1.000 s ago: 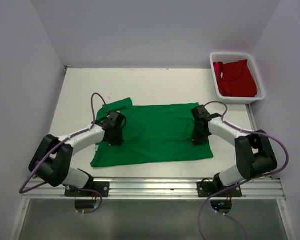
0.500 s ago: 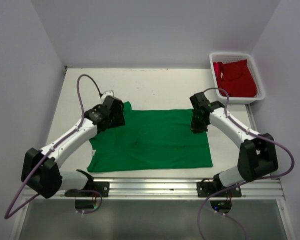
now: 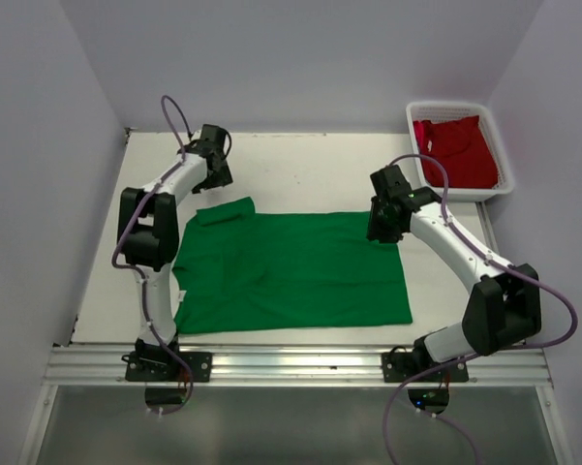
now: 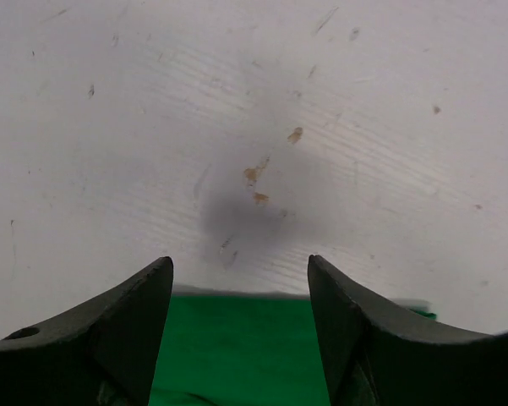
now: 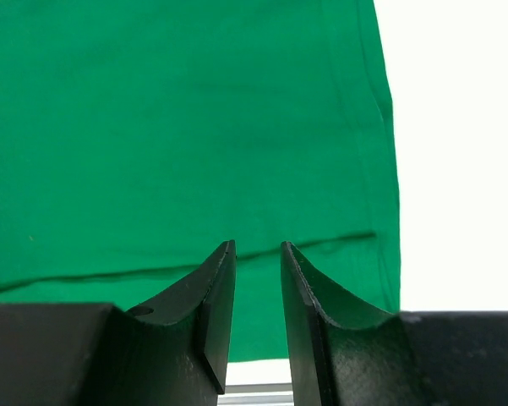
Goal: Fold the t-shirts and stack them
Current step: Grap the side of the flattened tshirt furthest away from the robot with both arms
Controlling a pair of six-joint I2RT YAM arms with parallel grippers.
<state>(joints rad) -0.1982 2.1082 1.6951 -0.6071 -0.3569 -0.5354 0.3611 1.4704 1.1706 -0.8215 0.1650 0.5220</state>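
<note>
The green t-shirt (image 3: 291,276) lies flat across the middle of the table, with one sleeve (image 3: 223,211) sticking out at its back left. My left gripper (image 3: 216,167) is open over bare table behind that sleeve. In the left wrist view only the shirt's edge (image 4: 237,355) shows low between the fingers (image 4: 127,321). My right gripper (image 3: 380,231) hovers at the shirt's back right corner. Its jaws stand a little apart with nothing between them, and green cloth (image 5: 186,127) lies below. The red t-shirt (image 3: 457,150) lies crumpled in the basket.
The white mesh basket (image 3: 452,105) stands at the table's back right corner. White walls close in the table at the back and on both sides. A metal rail (image 3: 300,363) runs along the near edge. Small stains mark the tabletop (image 4: 254,173).
Both grippers travelled from the shirt's middle toward the back, opened and let go of the green cloth. The left arm then swung further to the back left, off the shirt.
</note>
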